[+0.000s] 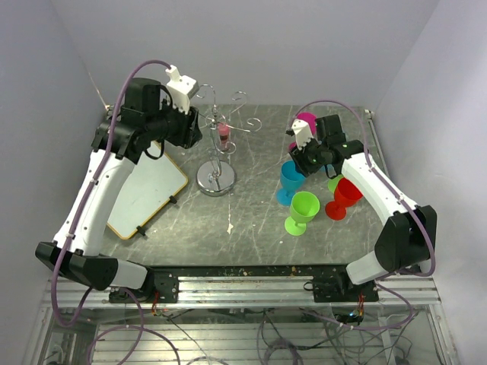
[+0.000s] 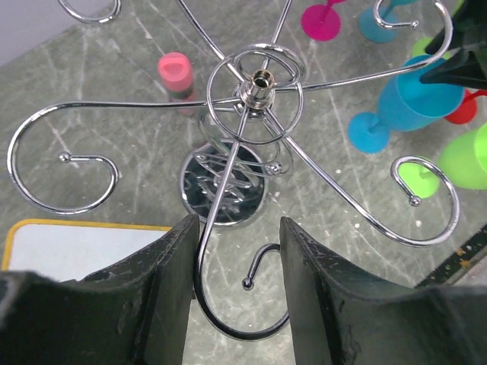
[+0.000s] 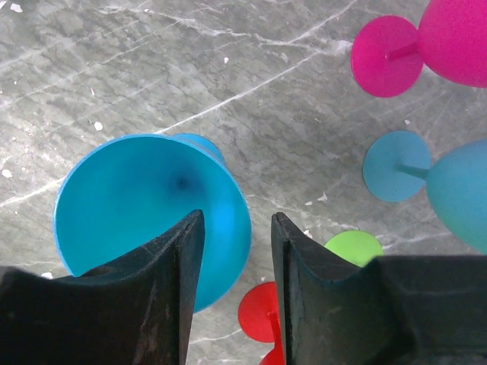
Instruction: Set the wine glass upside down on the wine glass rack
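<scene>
The silver wire rack stands on its round disc base at the table's middle back. From above it shows its hub and scroll arms. My left gripper is open, with one curled arm end lying between its fingers; I cannot tell if they touch it. It is beside the rack's top. A blue wine glass stands upright. My right gripper is open just above its rim, empty, with the rim's edge between the fingers. It also shows from above.
Green, red and magenta glasses crowd around the blue one; a second teal glass is to its right. A white yellow-edged board lies left of the rack. A small pink-topped object stands behind the rack.
</scene>
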{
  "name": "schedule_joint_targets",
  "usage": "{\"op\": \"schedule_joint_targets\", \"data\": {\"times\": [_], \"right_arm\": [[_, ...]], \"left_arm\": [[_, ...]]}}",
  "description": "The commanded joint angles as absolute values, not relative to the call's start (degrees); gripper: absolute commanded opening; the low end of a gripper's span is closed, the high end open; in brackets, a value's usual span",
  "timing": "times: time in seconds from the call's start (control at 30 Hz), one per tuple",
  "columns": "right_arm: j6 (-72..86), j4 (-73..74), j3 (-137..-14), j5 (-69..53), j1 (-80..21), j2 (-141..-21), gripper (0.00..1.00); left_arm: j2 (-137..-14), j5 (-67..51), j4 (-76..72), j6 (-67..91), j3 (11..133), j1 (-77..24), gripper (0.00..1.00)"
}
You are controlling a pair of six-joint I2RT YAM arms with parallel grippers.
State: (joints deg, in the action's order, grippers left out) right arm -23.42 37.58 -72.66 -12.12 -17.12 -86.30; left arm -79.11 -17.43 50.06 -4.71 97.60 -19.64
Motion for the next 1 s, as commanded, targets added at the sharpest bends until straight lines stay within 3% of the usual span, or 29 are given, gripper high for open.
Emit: {"op": "schedule_joint_targets", "data": {"times": [0.0,0.3,0.6,0.87,0.97], "right_arm": [[-22.63,37.51,-74.14,-11.57,-17.59,-86.34,0.38],[-22.73,37.61,-74.39,-12.61,-17.62,-86.58,0.24],[-23.17,37.63,-76.74,-14.90,-17.62,-87.12,0.00],[-24.11,36.87,-82.57,-18.45,-16.43,-84.66,0.00],[-24.35,37.40,-86.72,-21.60,-14.77,-83.46,0.00]], "left_arm": [[-80.13,-12.38,49.97,-8.34,98.44,-19.51,0.56],[-79.46,-9.94,49.70,-8.61,98.26,-19.49,0.67],[-78.06,-7.79,50.36,-9.22,100.11,-19.51,0.84],[-75.57,-12.08,50.31,-6.74,101.79,-14.46,1.00],[-74.11,-12.32,49.07,-6.61,103.11,-13.44,1.00]]}}
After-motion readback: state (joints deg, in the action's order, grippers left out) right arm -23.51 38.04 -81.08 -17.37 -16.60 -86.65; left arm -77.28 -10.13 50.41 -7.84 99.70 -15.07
